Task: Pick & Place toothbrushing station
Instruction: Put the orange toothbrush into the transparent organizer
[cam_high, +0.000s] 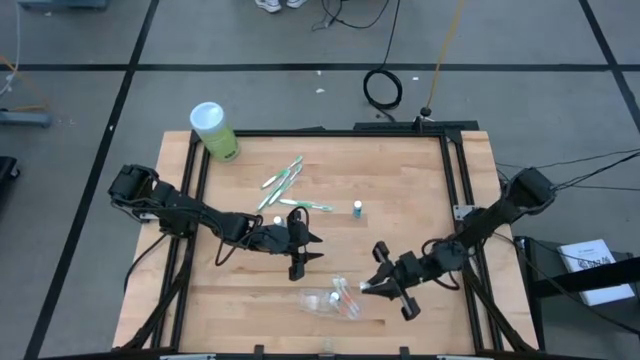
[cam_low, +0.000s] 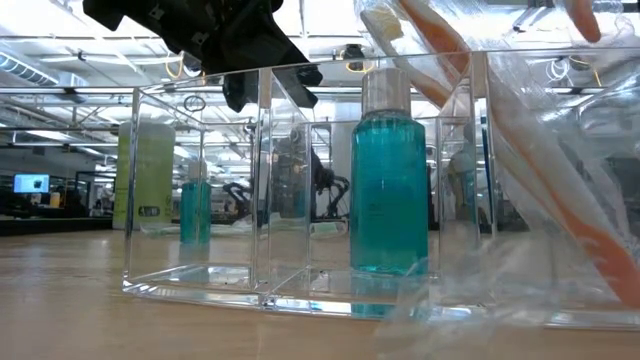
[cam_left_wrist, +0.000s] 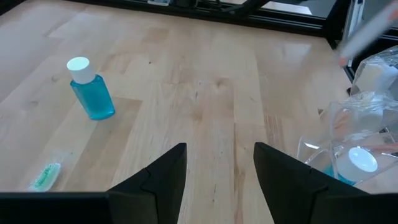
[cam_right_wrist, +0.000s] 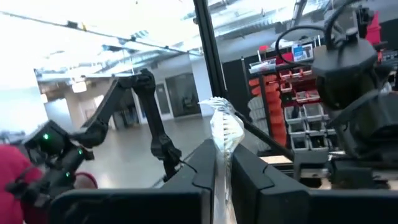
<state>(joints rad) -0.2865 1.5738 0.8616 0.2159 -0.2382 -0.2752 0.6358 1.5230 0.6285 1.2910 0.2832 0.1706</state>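
**Holding a wrapped toothbrush over the clear organizer while the left arm stays still**

My right gripper (cam_high: 384, 287) is clenched on a toothbrush in a clear, crinkly plastic wrapper (cam_high: 332, 300), held above the pale wooden table (cam_high: 420, 180). In the right wrist view the crumpled film (cam_right_wrist: 222, 134) stands up between the two dark fingers, so I judge the grip sound. Inside the organizer I can make out a small blue white-capped tube (cam_left_wrist: 356, 163) and an orange-white toothbrush (cam_low: 480, 95).

My left gripper (cam_high: 300, 250) hangs just behind the organizer with its jaws apart and nothing between them; the wrist view shows bare wood in the gap.

Still loose on the table: another tiny blue tube with a white cap (cam_high: 357, 208), standing upright well clear of the organizer, and a scatter of slim green-white toothbrushes (cam_high: 285, 183) nearer the back. A lime-green canister with a white lid (cam_high: 214, 131) sits at the back-left corner, out of my way.

To do this step well, I keep the right grip steady and the wrapped toothbrush lifted over the organizer, not dragging it. The tube is round and light, so I would bring the left jaws down squarely on its body, below the cap, and close gently to avoid tipping it. The toothbrushes overlap; I would take the outermost one.
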